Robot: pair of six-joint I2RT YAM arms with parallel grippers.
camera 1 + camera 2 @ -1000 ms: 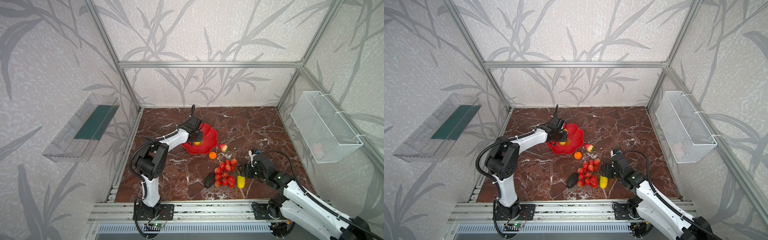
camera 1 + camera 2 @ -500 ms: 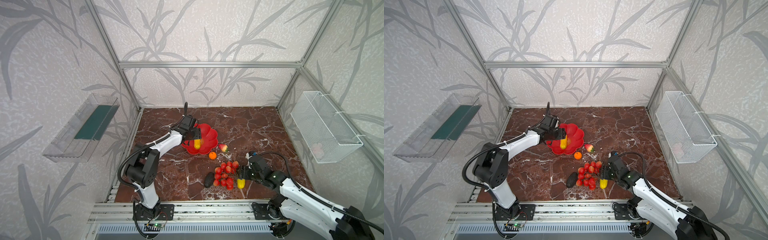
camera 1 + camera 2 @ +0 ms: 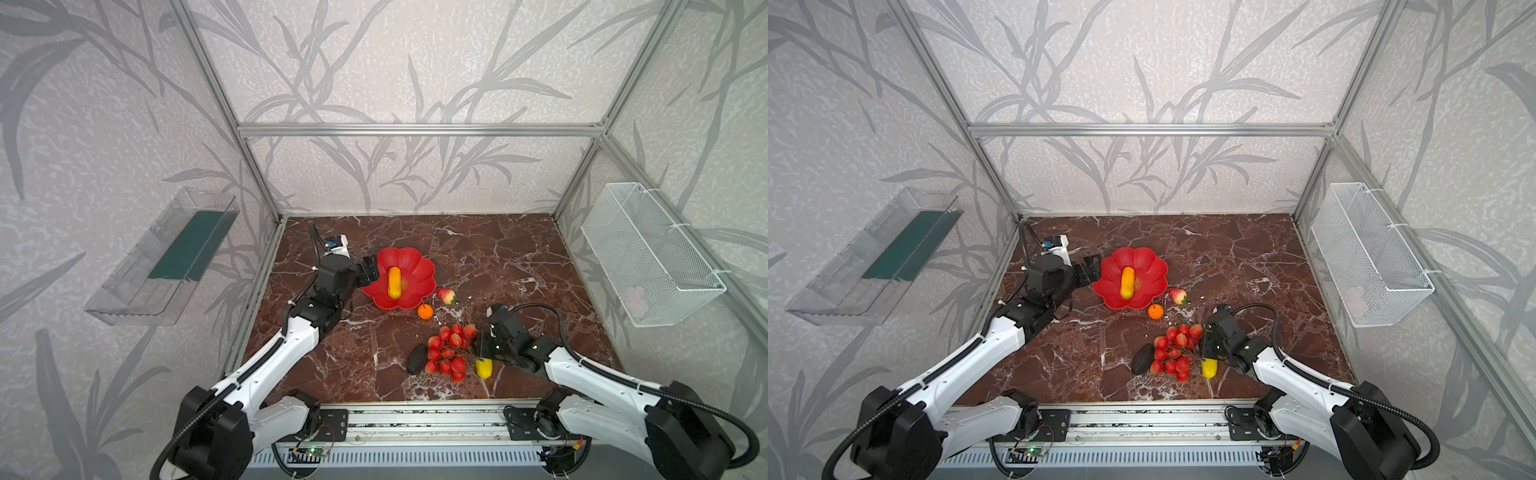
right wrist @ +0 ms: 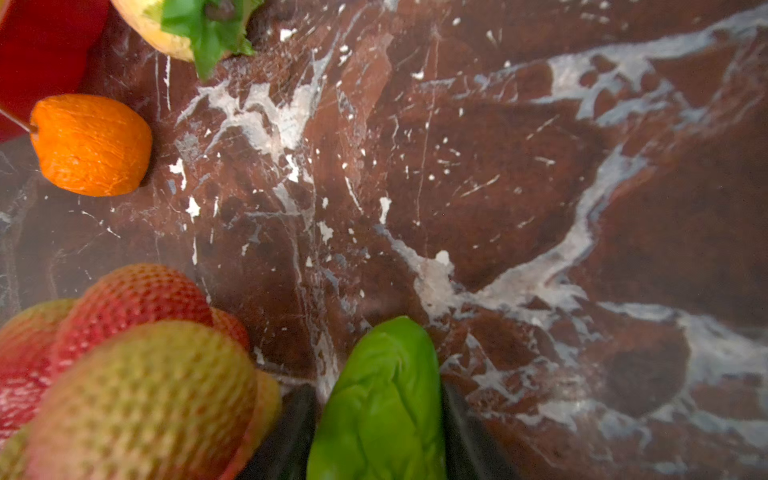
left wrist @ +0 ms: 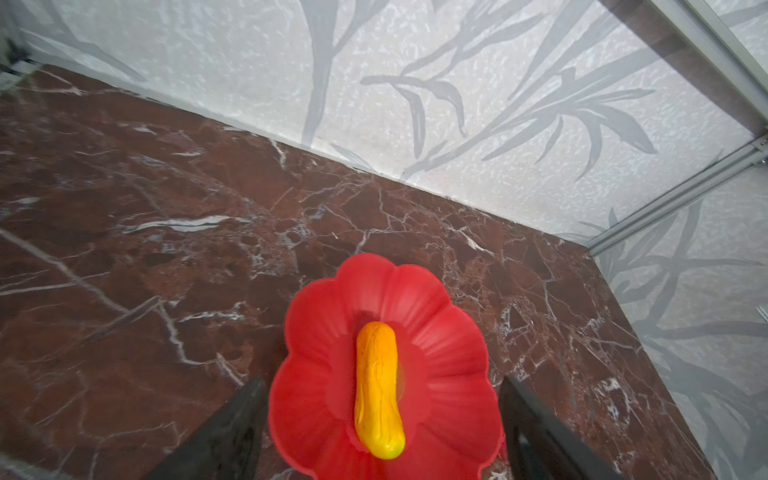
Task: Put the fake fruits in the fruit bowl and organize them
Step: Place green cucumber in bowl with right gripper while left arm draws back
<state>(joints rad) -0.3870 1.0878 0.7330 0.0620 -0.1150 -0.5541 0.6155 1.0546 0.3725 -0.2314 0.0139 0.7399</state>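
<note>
The main danger lay with the right gripper (image 3: pixel 485 350), whose jaws were closed on the green end of the yellow-green mango. Such a smooth end could slip out under the weight of the whole mango. A swinging mango might also push the bunch of red balls and the avocado (image 3: pixel 417 359), which both lay close by on the marble table (image 3: pixel 498 257). The fruit bowl (image 3: pixel 419 270) was shallow, and the orange-yellow mango (image 3: pixel 394 282) lay lengthwise across its centre, so a wide bunch might not settle and could roll over the rim. The tangerine (image 3: pixel 425 311) and the strawberry (image 3: pixel 446 296) waited on the table near the bowl's edge. The left gripper (image 3: pixel 369 272) stood with its jaws wide apart and empty, very near the bowl's rim, where a careless move could shove the dish. The left arm was stretched far forward and low. The right arm was bent, its wrist pointing down at the table.
</note>
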